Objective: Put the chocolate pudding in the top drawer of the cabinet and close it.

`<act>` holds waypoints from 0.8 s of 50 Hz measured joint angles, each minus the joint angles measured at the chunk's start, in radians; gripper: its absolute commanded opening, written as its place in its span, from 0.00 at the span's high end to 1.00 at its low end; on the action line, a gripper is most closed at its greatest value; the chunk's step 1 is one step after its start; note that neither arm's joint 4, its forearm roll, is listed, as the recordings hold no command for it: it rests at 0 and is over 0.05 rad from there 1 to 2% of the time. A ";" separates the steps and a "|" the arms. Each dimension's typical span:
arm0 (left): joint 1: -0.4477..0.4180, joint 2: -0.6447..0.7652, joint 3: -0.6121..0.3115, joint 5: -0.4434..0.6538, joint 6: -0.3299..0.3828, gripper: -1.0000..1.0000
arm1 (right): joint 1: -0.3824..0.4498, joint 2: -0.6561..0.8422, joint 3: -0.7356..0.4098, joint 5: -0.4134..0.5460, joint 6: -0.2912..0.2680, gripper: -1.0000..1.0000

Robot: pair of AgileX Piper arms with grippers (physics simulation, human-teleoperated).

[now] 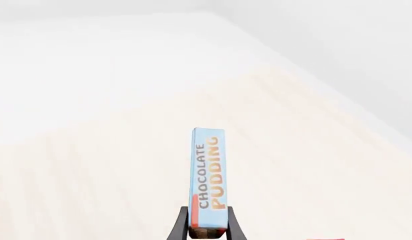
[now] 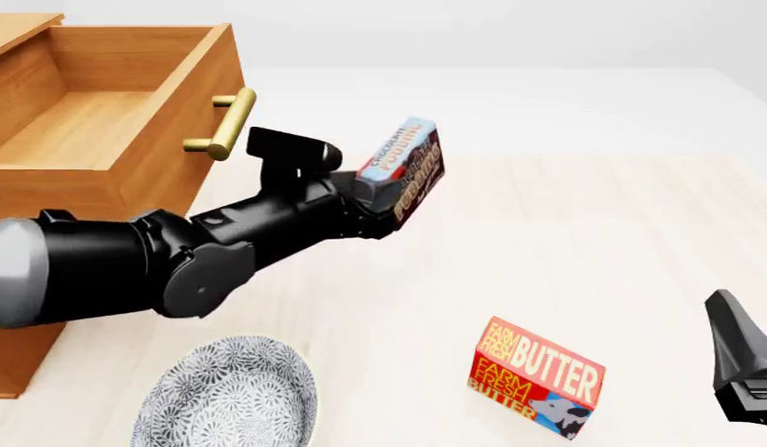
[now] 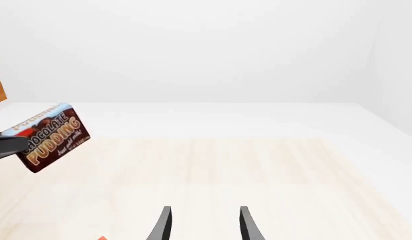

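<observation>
My left gripper [image 2: 381, 197] is shut on the chocolate pudding [image 2: 406, 169], a thin box with a dark brown face and light blue band, held tilted in the air to the right of the cabinet [image 2: 18, 345]. In the left wrist view the pudding [image 1: 207, 180] stands edge-on between the fingers [image 1: 181, 226]. It also shows in the right wrist view [image 3: 51, 136]. The top drawer [image 2: 98, 130] is pulled open and looks empty, its brass handle [image 2: 224, 124] just left of the gripper. My right gripper [image 3: 204, 222] is open and empty, low at the front right [image 2: 744, 372].
A red box lettered "BUTTER" [image 2: 536, 377] lies on the table at the front, right of centre. A grey patterned plate [image 2: 228, 396] sits at the front left, below my left arm. The pale wood table [image 2: 607, 242] stretches back to a white wall.
</observation>
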 measured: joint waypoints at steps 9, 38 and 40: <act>-0.011 -0.063 0.019 0.016 0.023 1.00 | 0.000 0.000 0.000 0.000 0.000 0.00; 0.002 -0.256 -0.049 0.192 0.099 1.00 | 0.000 0.000 0.000 0.000 0.000 0.00; 0.007 -0.264 -0.050 0.198 0.109 1.00 | 0.000 0.000 0.000 0.000 0.000 0.00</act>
